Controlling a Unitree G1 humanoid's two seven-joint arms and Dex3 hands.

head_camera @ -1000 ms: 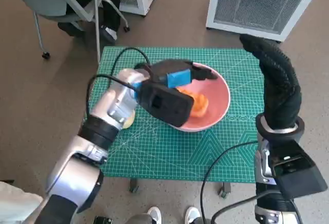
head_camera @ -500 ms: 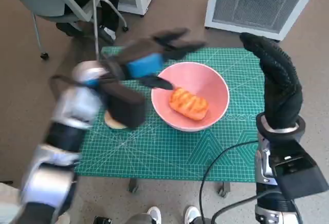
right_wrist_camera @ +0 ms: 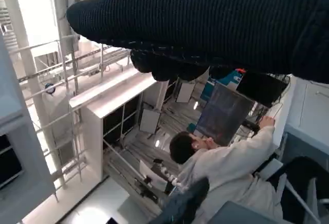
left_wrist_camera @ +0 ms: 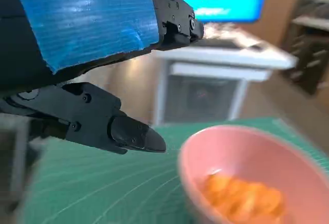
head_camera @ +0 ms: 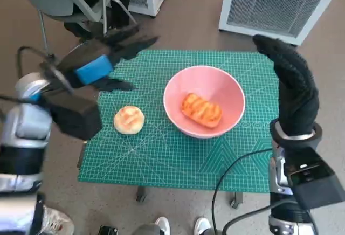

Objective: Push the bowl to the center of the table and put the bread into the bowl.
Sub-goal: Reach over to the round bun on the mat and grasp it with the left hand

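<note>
- The left robot hand (head_camera: pixel 102 62) hangs over the surface's (head_camera: pixel 161 154) far-left corner, its blue-taped back up, fingers (left_wrist_camera: pixel 136 134) spread and holding nothing.
- A round pale bun (head_camera: pixel 129 119) lies on the green mat near the left edge of the surface, apart from the hand and just beside the bowl.
- The pink bowl (head_camera: pixel 226 89) stands upright about the middle of the surface, slightly toward the far edge.
- The bread (head_camera: pixel 201 110), an orange-brown grilled piece, lies inside the bowl on its bottom; the left wrist view shows it there too, though blurred.
- The right robot hand (head_camera: pixel 291 87) (in its black knitted glove) stands raised at the right edge of the surface, clear of the bowl, fingers stretched out straight and, as far as the head view shows, nothing in it.
- In the right wrist view a person (right_wrist_camera: pixel 226 165) in pale clothing sits facing a screen.
</note>
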